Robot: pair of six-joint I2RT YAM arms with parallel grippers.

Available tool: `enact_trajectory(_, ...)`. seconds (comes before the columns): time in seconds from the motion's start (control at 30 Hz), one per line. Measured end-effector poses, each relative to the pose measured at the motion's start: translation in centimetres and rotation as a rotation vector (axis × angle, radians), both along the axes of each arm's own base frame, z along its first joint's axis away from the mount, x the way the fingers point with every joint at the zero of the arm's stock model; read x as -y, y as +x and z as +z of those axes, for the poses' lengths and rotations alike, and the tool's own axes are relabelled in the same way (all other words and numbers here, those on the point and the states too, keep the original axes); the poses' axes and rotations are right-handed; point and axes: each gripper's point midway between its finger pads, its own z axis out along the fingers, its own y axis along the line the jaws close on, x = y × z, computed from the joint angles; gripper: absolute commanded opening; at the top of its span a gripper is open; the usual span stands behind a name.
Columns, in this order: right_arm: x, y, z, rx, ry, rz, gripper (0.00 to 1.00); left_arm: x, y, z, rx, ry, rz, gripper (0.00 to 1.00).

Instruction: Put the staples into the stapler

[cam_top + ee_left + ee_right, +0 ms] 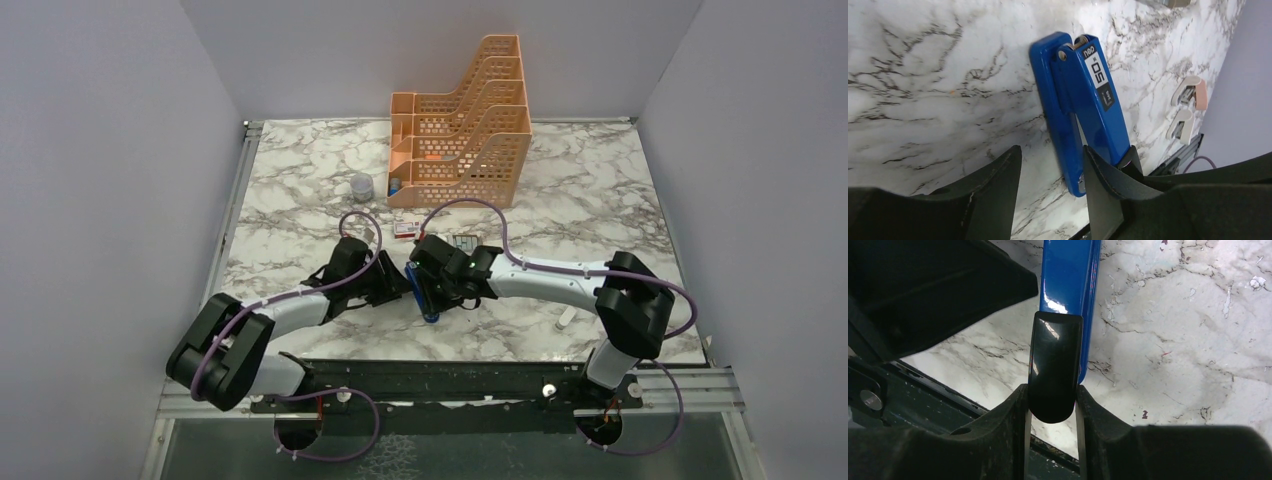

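Stapler (pixel 1083 100): pinched at its glossy black end by the right claw (pixel 1052 390), blue body lying along the counter (pixel 600 200). Left claw (pixel 1052 150) spread, straddling the near end, one finger almost against the blue side. No staple channel on show, so loading judged not begun. Likely trouble: slick black tip sliding out of the pinch, or a closing left claw knocking the body askew. Tight at the front, dark rail just behind both claws. Open marble farther out, toward the staples (pixel 463 242) before the orange organiser (pixel 465 130).
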Motion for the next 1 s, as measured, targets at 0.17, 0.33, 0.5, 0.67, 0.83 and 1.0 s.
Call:
enact_trajectory(0.17,-0.3,0.0,0.1,-0.01,0.016,-0.03,0.17,0.9,-0.3,-0.4,-0.012,-0.035,-0.027,0.41)
enact_trajectory(0.33,-0.7,0.1,0.7,-0.013,0.043,-0.058,0.16,1.3,-0.4,-0.6,-0.015,-0.052,-0.032,0.39)
enact_trajectory(0.5,-1.0,0.3,1.6,-0.006,0.072,-0.073,0.16,1.8,-0.3,-0.7,-0.022,-0.08,-0.034,0.34)
enact_trajectory(0.67,-1.0,0.4,1.7,-0.008,0.076,-0.085,0.15,2.0,-0.5,-0.8,-0.029,-0.107,-0.036,0.24)
enact_trajectory(0.83,-1.1,0.5,2.0,-0.01,0.08,-0.094,0.15,2.3,-0.4,-0.4,-0.026,-0.129,-0.034,0.15)
enact_trajectory(1.0,-1.3,1.1,3.6,-0.009,0.075,-0.111,0.15,1.8,-0.8,-1.2,-0.037,-0.113,-0.022,0.17)
